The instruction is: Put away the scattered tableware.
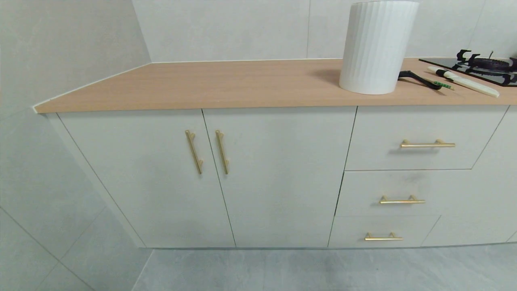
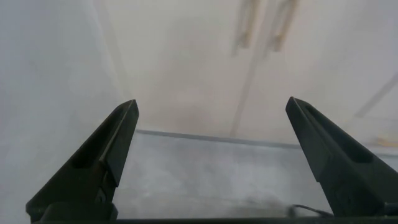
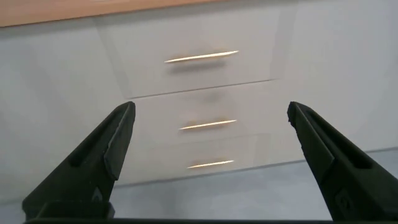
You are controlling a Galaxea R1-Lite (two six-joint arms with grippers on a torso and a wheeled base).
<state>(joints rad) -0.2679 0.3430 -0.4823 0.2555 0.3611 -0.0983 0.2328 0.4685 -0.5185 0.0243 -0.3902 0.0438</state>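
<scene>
On the wooden countertop [image 1: 202,85] at the right lie a black-handled utensil [image 1: 420,78] and a white knife-like utensil [image 1: 464,81], beside a tall white ribbed container [image 1: 375,46]. My left gripper [image 2: 211,115] hangs low and open, nothing between its fingers, facing the double cabinet doors [image 2: 261,37] and the floor. My right gripper [image 3: 211,115] is open and empty too, facing the stack of drawers [image 3: 205,93] below the countertop edge.
A black stove [image 1: 484,66] sits at the far right of the countertop. Below are two cabinet doors with gold handles [image 1: 208,151] and three drawers with gold handles [image 1: 427,144]. A tiled wall closes the left side; grey floor lies in front.
</scene>
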